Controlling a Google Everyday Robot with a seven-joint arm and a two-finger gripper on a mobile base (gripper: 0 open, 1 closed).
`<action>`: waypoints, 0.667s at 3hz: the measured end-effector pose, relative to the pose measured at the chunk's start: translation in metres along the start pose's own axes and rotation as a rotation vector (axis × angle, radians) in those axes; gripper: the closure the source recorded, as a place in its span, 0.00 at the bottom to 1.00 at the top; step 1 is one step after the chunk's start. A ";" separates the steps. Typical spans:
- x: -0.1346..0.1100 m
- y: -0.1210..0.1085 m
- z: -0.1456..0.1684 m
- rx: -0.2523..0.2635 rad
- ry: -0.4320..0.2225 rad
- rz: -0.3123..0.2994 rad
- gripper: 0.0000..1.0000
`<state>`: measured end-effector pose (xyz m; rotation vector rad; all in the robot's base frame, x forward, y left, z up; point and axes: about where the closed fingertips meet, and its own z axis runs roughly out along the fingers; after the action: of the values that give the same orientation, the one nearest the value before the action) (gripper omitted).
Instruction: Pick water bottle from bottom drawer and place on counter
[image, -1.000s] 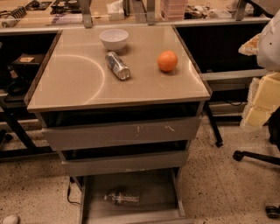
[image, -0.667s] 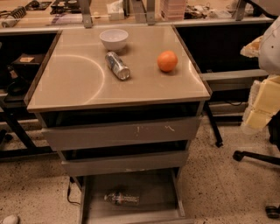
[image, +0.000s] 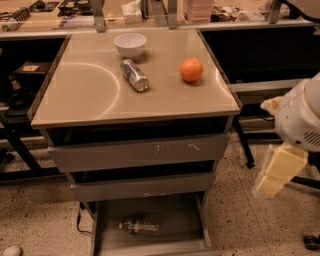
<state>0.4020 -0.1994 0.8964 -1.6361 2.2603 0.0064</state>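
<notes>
Clear water bottle (image: 139, 227) in bottom drawer (image: 181, 224); gripper (image: 278, 172) right of cabinet (image: 135, 156), fully open.

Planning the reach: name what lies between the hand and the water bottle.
Camera view: speckled floor and the right wall of the bottom drawer separate the hand, right of the cabinet, from the water bottle.
</notes>
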 end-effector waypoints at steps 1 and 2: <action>0.013 0.034 0.061 -0.086 0.016 0.029 0.00; 0.013 0.034 0.061 -0.086 0.016 0.029 0.00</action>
<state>0.3844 -0.1873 0.8291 -1.6510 2.3255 0.1000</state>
